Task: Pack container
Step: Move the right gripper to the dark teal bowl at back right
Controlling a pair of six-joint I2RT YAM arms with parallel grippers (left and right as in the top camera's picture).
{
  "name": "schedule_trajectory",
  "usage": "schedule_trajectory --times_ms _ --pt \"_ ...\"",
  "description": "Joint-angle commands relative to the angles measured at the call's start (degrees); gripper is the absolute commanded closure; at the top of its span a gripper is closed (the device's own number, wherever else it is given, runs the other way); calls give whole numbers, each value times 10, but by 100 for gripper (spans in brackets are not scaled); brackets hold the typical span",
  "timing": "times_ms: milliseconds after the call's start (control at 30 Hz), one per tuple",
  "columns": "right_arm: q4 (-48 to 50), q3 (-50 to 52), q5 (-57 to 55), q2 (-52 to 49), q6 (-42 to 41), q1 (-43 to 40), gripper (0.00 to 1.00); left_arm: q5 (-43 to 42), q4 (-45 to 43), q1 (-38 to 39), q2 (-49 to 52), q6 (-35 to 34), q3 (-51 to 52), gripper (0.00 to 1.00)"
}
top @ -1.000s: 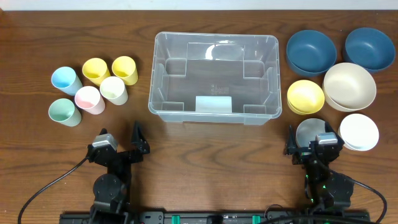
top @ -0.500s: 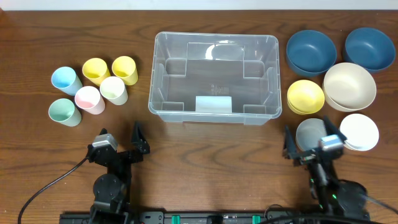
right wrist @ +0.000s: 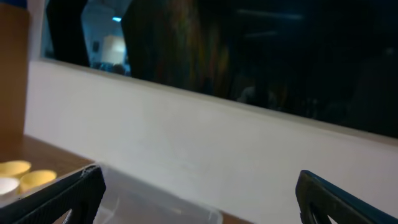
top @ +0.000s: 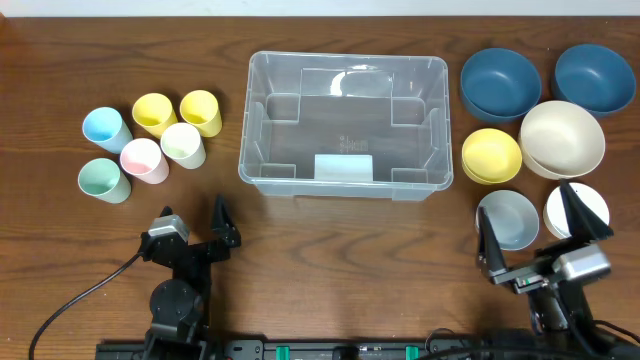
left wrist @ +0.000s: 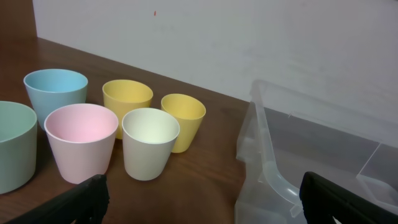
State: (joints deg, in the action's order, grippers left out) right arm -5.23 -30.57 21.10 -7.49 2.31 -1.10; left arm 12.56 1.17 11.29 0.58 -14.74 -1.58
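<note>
The clear plastic container (top: 248, 120) stands empty at the table's middle back. Several pastel cups (top: 143, 159) stand to its left and several bowls (top: 561, 138) to its right. My left gripper (top: 195, 222) is open and empty near the front edge, in front of the cups. The left wrist view shows the cups (left wrist: 150, 143) ahead and the container's corner (left wrist: 261, 162) on the right, between open fingers (left wrist: 202, 205). My right gripper (top: 535, 235) is open and empty, raised over a grey bowl (top: 507, 220) and a white bowl (top: 580, 200). Its view points up past the open fingers (right wrist: 199, 205).
Two dark blue bowls (top: 499, 82) sit at the back right, a yellow bowl (top: 491, 155) beside the container. The right wrist view shows a white wall, a dark window and the container's far rim (right wrist: 155, 199). Bare wood lies in front of the container.
My right arm has risen and shifted toward the front right, and the gripper now hangs higher over the grey and white bowls. The left arm has not moved.
</note>
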Motion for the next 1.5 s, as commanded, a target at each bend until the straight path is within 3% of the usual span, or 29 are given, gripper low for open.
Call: schedule_trajectory --times_ms 0,167,300,533,767,900,1067,1200,1467 --pt "-1 -2 49 -9 2 -5 1 5 17 -3 -3 10 14 2" --pt "-17 -30 35 -37 1 -5 1 5 17 -3 -3 10 14 2" --pt "-88 -130 27 -139 1 -5 1 5 17 -3 -3 10 14 2" --pt "-325 -477 25 -479 -1 -16 1 5 17 -3 -3 10 14 2" --pt "-423 -713 43 -719 -1 -39 1 5 17 -3 -3 10 14 2" --pt "-431 -745 76 -793 2 -41 1 5 17 -3 -3 10 14 2" --pt "-428 -745 33 -849 2 -55 1 5 17 -3 -3 10 14 2" --pt "-439 -745 -39 -896 -47 -81 1 5 17 -3 -3 10 14 2" --pt "-484 -745 -47 -1016 -57 -117 1 5 17 -3 -3 10 14 2"
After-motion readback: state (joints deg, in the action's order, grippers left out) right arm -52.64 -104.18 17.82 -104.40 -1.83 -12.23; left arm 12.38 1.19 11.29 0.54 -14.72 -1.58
